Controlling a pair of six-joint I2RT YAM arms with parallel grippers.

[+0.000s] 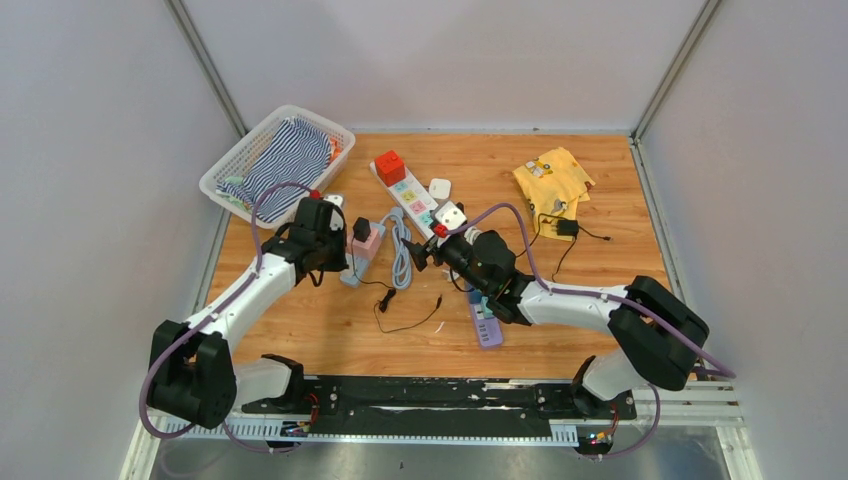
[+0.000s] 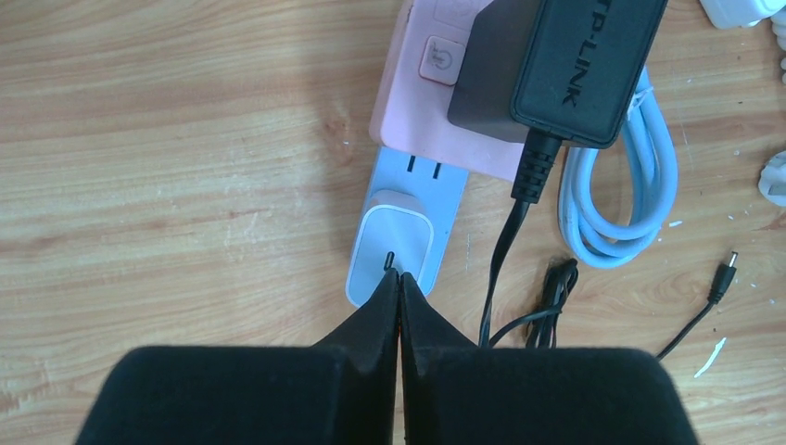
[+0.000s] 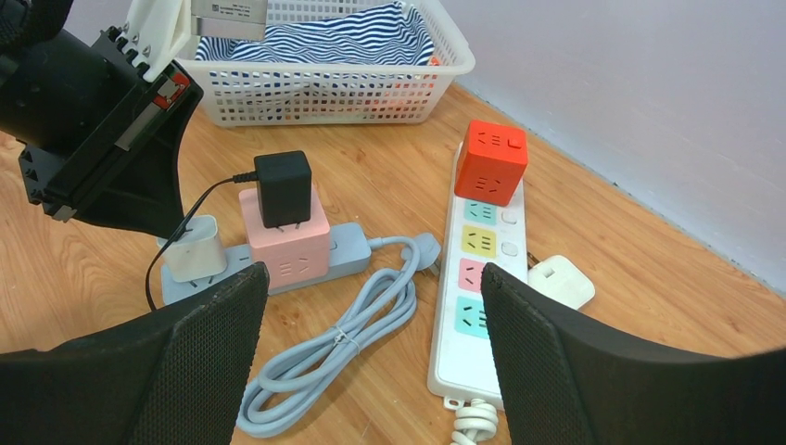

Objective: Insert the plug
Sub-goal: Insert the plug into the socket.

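Left wrist: L jaws closed, hiding white plug (image 2: 394, 243) edge; R jaws spread, empty.

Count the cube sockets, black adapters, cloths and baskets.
Cubes: 2, red cube, pink cube
Black adapters: 2, plugged adapter, loose adapter
Cloths: 2, striped cloth, yellow cloth
Basket: 1
Total: 7

White basket (image 1: 232, 165) at far-left corner of bench (image 1: 620, 270), striped cloth (image 1: 290, 160) inside. Yellow cloth (image 1: 553, 178) far right, black adapter (image 1: 567, 228) just beside it. White power strip (image 3: 463, 366) mid-bench, red cube (image 3: 491, 162) plugged at far end, 1 small white adapter (image 3: 561, 281) beside it. Purple strip (image 1: 486, 327) near front.
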